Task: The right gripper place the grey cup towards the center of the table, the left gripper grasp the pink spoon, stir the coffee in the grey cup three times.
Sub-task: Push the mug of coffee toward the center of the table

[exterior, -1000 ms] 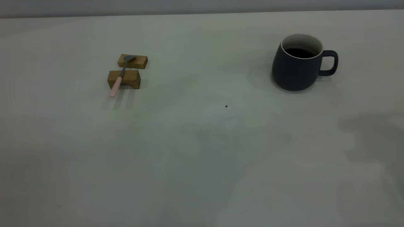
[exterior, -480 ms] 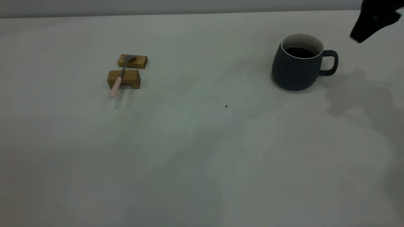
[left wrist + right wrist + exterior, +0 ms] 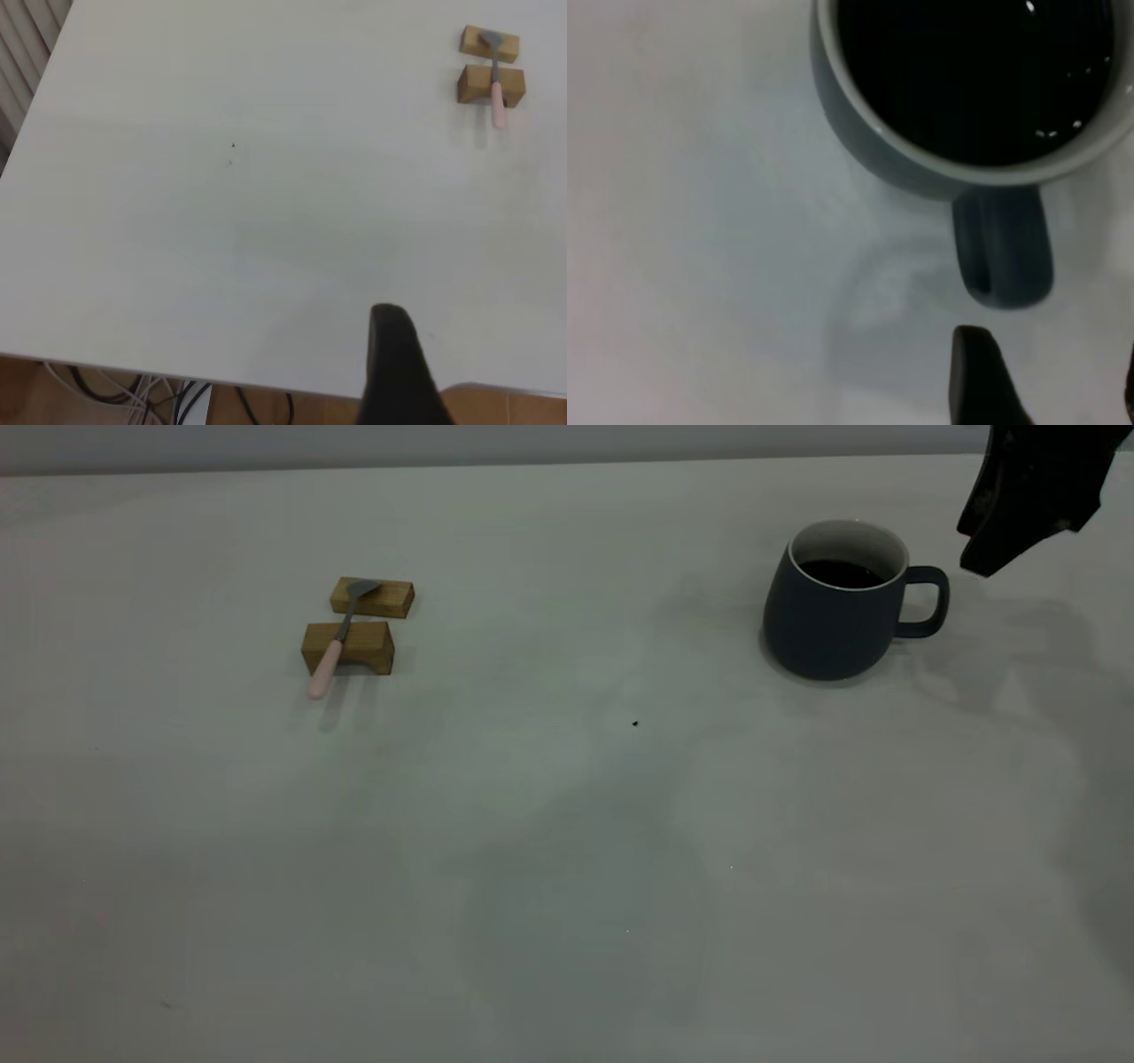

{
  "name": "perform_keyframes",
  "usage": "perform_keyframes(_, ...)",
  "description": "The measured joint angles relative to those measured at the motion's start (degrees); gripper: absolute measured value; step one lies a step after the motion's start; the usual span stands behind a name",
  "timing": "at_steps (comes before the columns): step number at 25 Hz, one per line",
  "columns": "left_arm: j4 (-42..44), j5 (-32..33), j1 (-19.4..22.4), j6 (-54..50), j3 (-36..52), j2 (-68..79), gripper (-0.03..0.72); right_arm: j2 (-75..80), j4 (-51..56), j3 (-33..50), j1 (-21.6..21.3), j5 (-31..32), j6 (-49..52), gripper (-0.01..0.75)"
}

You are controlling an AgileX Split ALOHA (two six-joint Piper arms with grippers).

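Note:
The grey cup (image 3: pixel 828 615) stands at the right rear of the table (image 3: pixel 567 824), with dark coffee (image 3: pixel 842 573) inside and its handle (image 3: pixel 926 600) turned to the right. My right gripper (image 3: pixel 992 549) hangs just right of and above that handle. In the right wrist view the gripper (image 3: pixel 1050 341) is open and holds nothing, with the handle (image 3: pixel 1003 257) just ahead of its fingers. The pink spoon (image 3: pixel 332 651) lies across two wooden blocks at the left rear. The left arm is outside the exterior view. One finger (image 3: pixel 399 363) of it shows above the table's edge, far from the spoon (image 3: pixel 496 99).
Two brown wooden blocks (image 3: pixel 373 597) (image 3: pixel 363 648) carry the spoon. A tiny dark speck (image 3: pixel 635 724) marks the table's middle. In the left wrist view the table edge (image 3: pixel 221 379) runs past cables (image 3: pixel 133 390) on the floor.
The right gripper came into view at the top right and has dropped lower and closer to the cup's handle. Cup, spoon and blocks have not moved.

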Motion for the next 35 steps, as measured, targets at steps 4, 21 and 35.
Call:
perform_keyframes(4,0.0,0.03,0.0,0.0,0.0,0.0,0.529,2.0,6.92,-0.04,0.0,-0.34,-7.56,0.429)
perform_keyframes(21,0.0,0.03,0.0,0.0,0.0,0.0,0.529,7.2,16.44,-0.37,6.78,-4.78,-14.38,0.429)
perform_keyframes(35,0.0,0.03,0.0,0.0,0.0,0.0,0.529,7.82,29.22,-0.37,17.78,-13.69,-17.59,0.429)
